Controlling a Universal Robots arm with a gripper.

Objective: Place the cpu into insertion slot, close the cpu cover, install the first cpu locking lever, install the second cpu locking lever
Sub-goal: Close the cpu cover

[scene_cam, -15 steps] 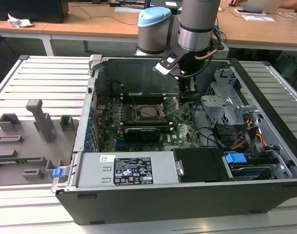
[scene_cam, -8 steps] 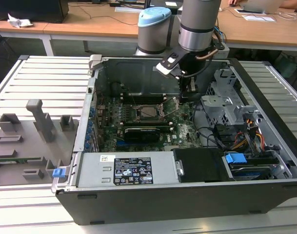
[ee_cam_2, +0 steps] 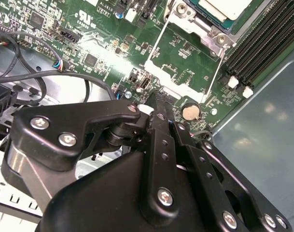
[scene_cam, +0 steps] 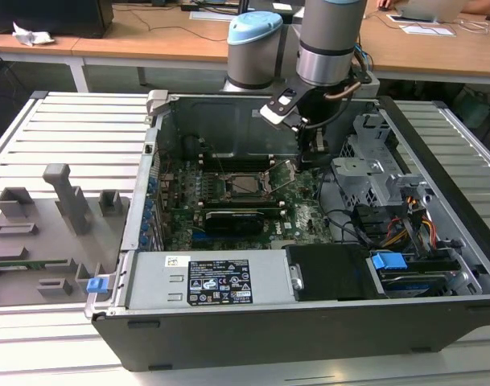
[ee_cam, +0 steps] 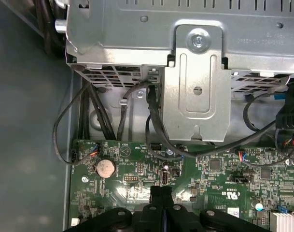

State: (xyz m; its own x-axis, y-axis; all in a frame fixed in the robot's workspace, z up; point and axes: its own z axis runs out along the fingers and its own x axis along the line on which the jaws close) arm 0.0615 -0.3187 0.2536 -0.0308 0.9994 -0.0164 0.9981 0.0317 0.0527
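Observation:
The cpu (scene_cam: 246, 183) lies flat in the insertion slot (scene_cam: 226, 184) on the green board, its pale top (ee_cam_2: 226, 6) showing inside the silvery rim (ee_cam_2: 179, 11). The cpu cover (ee_cam_2: 183, 87) is swung open away from the socket, and green board shows through its window. In the exterior view the cpu cover (scene_cam: 282, 172) stands tilted up at the socket's right side. My gripper (scene_cam: 317, 149) hangs just right of it, fingers together and holding nothing. In both wrist views the black fingertips (ee_cam_2: 154, 96) (ee_cam: 161, 191) hover over the board near the cover's free edge and a coin battery (ee_cam: 105, 168).
A grey metal drive cage (ee_cam: 195, 82) with black cables stands close by the gripper. Black memory slots (ee_cam_2: 262, 36) run beside the socket. A black card (scene_cam: 236, 217) lies in front of the socket. The power supply (scene_cam: 204, 281) spans the case front. A grey fixture plate (scene_cam: 43, 233) sits on the exterior view's left.

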